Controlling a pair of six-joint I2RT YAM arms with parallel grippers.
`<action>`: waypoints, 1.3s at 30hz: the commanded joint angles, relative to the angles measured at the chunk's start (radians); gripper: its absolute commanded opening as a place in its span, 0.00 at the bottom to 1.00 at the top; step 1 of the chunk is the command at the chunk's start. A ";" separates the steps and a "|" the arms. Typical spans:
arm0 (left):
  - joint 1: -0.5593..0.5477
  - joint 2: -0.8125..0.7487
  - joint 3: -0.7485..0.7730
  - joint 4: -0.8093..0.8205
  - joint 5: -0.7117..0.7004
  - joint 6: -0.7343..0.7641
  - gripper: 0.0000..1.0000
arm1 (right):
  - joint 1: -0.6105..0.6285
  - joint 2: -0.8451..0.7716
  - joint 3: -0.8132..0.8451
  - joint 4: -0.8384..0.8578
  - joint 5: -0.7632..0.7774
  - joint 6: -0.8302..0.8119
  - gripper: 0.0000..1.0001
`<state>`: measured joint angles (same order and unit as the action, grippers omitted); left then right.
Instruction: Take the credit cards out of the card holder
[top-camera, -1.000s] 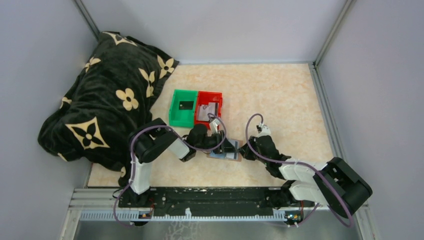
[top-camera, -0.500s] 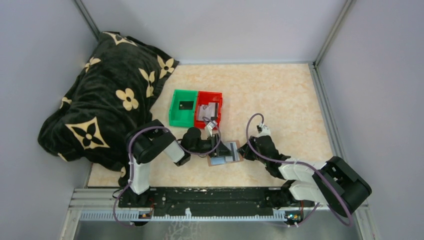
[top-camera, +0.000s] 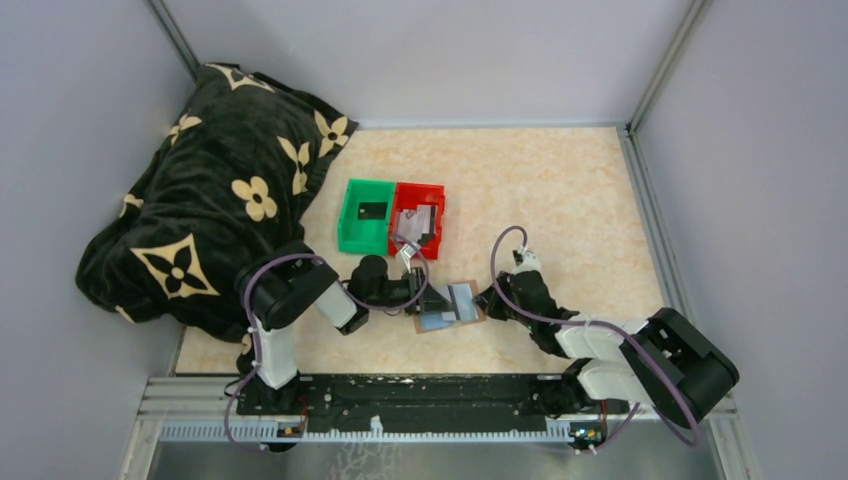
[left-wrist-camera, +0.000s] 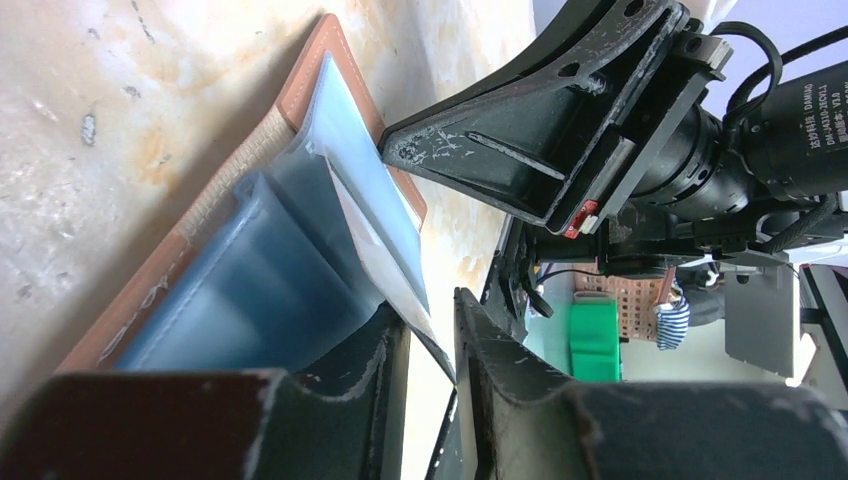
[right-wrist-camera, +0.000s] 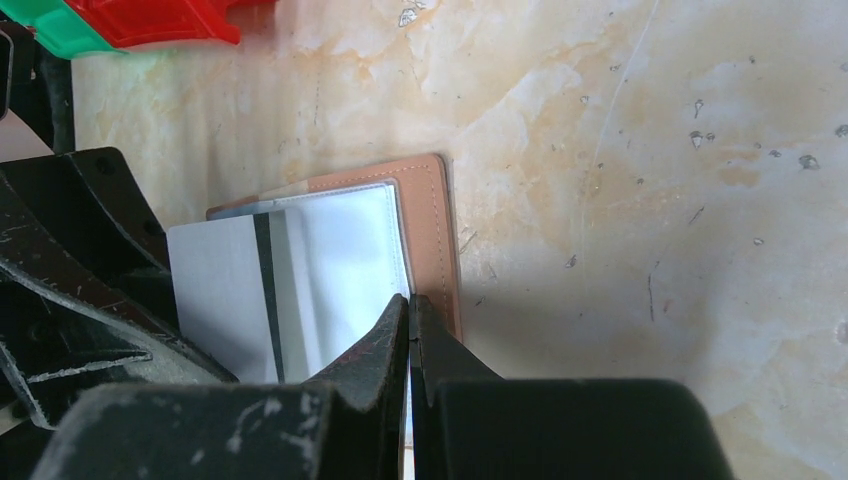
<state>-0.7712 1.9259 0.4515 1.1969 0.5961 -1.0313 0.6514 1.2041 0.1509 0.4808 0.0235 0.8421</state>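
The tan card holder (top-camera: 436, 322) lies open on the table, pale blue lining up. A grey credit card (top-camera: 460, 298) with a dark stripe sticks partway out of its pocket toward the left. In the left wrist view that card's (left-wrist-camera: 380, 250) corner reaches into the narrow gap of my left gripper (left-wrist-camera: 430, 305), which stands at the holder's (left-wrist-camera: 300, 95) left side, slightly open. My right gripper (right-wrist-camera: 410, 298) is shut, tips down on the holder's (right-wrist-camera: 430, 220) right edge beside the card (right-wrist-camera: 220, 300). In the top view my left gripper (top-camera: 412, 292) and right gripper (top-camera: 488, 300) flank the holder.
A green bin (top-camera: 345, 225) holding a dark card and a red bin (top-camera: 418, 188) holding grey cards stand just behind the holder. A black flowered blanket (top-camera: 210, 210) is heaped at the left. Walls close in the table on three sides.
My left gripper has drawn back to the left from over the holder, and its jaws have narrowed. The grey card now shows partway out. The right arm has stayed put.
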 joint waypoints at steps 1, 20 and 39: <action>0.013 -0.051 -0.023 0.018 0.012 0.048 0.25 | 0.007 0.046 -0.011 -0.092 0.005 -0.018 0.00; 0.088 -0.376 -0.018 -0.559 -0.106 0.324 0.14 | 0.006 0.057 0.005 -0.040 -0.056 -0.048 0.00; 0.092 -0.133 -0.086 0.325 0.183 -0.064 0.00 | 0.007 -0.445 -0.005 -0.069 -0.275 -0.208 0.29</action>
<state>-0.6842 1.7489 0.3710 1.1847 0.6952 -0.9565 0.6525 0.7506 0.1143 0.3786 -0.1806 0.6647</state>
